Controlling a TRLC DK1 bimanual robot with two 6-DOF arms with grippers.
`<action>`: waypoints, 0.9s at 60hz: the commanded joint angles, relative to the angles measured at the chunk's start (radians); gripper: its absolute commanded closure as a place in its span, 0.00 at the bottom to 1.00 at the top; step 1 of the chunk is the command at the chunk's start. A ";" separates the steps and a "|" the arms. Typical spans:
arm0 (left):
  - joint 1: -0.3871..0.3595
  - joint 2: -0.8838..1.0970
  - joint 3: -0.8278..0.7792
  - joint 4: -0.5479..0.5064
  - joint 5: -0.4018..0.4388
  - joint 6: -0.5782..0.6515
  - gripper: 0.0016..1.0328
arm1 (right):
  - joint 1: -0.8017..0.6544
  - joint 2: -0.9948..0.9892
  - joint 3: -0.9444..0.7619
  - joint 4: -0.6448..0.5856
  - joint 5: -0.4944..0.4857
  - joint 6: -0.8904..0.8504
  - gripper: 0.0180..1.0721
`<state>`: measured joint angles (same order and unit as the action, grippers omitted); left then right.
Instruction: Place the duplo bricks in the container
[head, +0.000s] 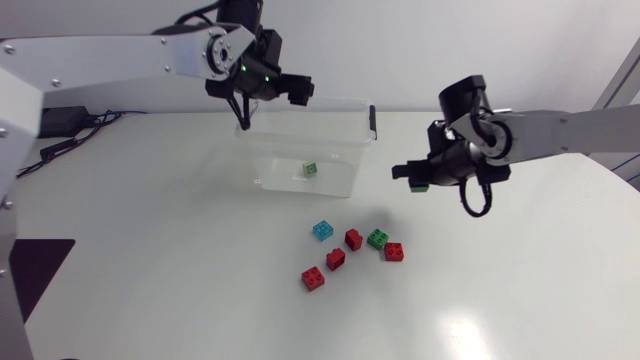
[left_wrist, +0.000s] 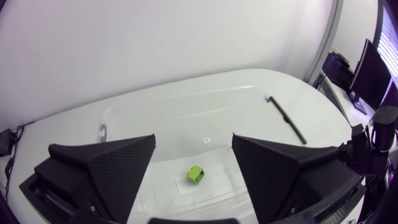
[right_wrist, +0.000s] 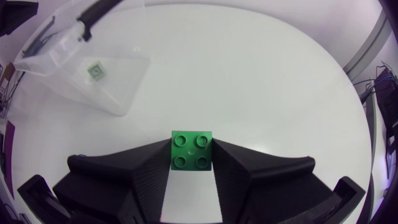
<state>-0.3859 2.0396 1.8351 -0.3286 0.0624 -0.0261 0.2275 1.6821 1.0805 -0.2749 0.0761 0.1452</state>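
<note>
Our right claw (right_wrist: 191, 143) pinches a green brick (right_wrist: 191, 151) from two sides, its four studs facing the wrist camera. The claw hangs above the tabletop (head: 150, 250), beside the right-hand end of the container (head: 262, 160) and not over it. The container is a clear plastic box with a black clip (head: 372, 120) on that same end.

Our left claw (left_wrist: 193, 142) hangs over the container, about midway between its left and right ends. Its fingers are spread wide and hold nothing. Through the gap between them we look down at a light green brick (left_wrist: 196, 175) lying alone on the container's floor.

In front of the container, on the bare tabletop, six loose bricks sit in a small cluster. There is a blue brick (head: 322, 230) at the left, a dark green brick (head: 376, 238) toward the right, and four red bricks (head: 353, 239) (head: 394, 251) (head: 336, 259) (head: 313, 278) spread around them. One red brick lies between the blue and the dark green, and another is just beside the dark green — whether they touch we cannot tell. The remaining two trail off toward the near left. Neither claw is near this cluster.
</note>
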 joint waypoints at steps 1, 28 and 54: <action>-0.027 -0.125 -0.033 -0.038 -0.009 -0.005 0.10 | 0.007 -0.079 0.009 -0.041 -0.001 -0.013 0.63; -0.082 -0.572 -0.556 -0.181 0.024 0.052 0.11 | 0.139 -0.065 0.292 -0.112 -0.019 0.017 0.63; -0.166 -0.711 -0.938 -0.081 0.106 0.109 0.11 | 0.236 0.214 0.568 -0.113 0.014 -0.006 0.61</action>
<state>-0.5255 1.3460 0.9413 -0.4278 0.1570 0.0647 0.4515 1.8362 1.5967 -0.3759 0.0776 0.1490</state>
